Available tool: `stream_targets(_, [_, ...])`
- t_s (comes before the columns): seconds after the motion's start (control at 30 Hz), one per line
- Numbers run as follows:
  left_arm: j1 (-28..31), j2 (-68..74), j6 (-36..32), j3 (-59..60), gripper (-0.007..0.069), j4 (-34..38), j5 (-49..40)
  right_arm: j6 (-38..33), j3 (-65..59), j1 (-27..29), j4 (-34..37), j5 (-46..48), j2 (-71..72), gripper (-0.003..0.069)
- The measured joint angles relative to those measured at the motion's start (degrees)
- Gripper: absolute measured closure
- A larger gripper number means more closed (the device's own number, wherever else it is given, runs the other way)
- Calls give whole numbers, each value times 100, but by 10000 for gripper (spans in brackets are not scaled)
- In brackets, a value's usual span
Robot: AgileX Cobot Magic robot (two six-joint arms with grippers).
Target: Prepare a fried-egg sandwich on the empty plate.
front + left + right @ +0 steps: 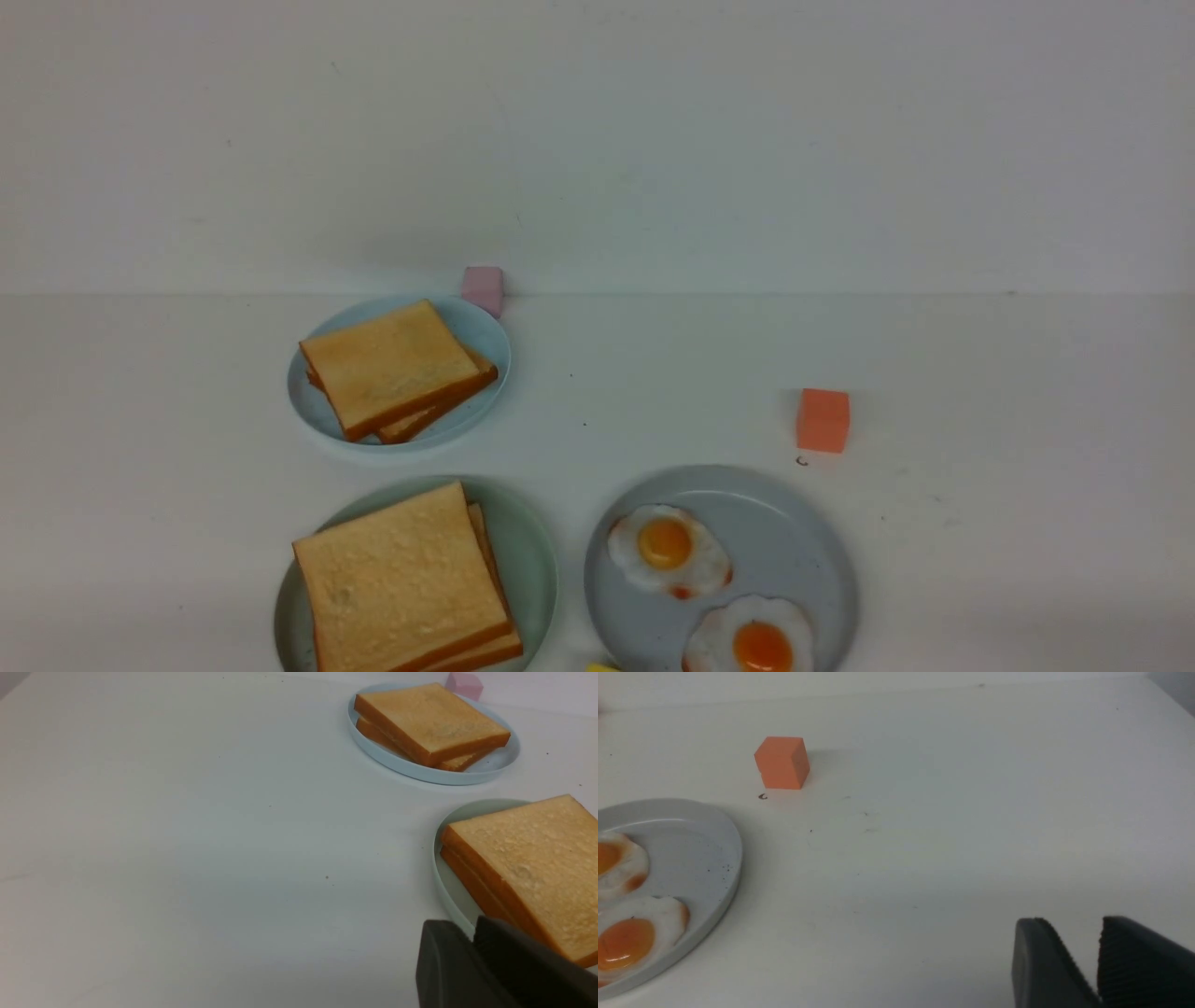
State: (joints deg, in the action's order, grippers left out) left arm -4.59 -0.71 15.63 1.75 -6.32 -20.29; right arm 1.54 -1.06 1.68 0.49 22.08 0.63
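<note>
Mint-green plate [532, 551]: near edge cut off in front view. Sandwich [401, 583]: filling hidden between slices. Grey plate [803, 541]: near rim and nearer egg [752, 639] cropped. Yellow object [603, 666]: sliver only, unidentifiable. Left tool [472, 938], right tool [1083, 947]: tips only visible.

Table [1027, 523] bare on right, past grey plate [803, 523]; only orange cube [822, 421] there. Left side bare beside mint plate [537, 551] and blue plate [485, 341]. Narrow lane between mint and grey plates. Pink cube [483, 288] at wall.
</note>
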Motion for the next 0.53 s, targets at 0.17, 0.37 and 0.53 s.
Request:
stream_targets(0.17, [0, 0, 0, 0, 523, 0, 0, 0, 0, 0, 0, 0, 0, 431])
stream_targets(0.37, [0, 0, 0, 0, 523, 5, 0, 0, 0, 0, 0, 0, 0, 424])
stream_targets(0.53, [0, 0, 0, 0, 523, 5, 0, 0, 2, 0, 0, 0, 0, 421])
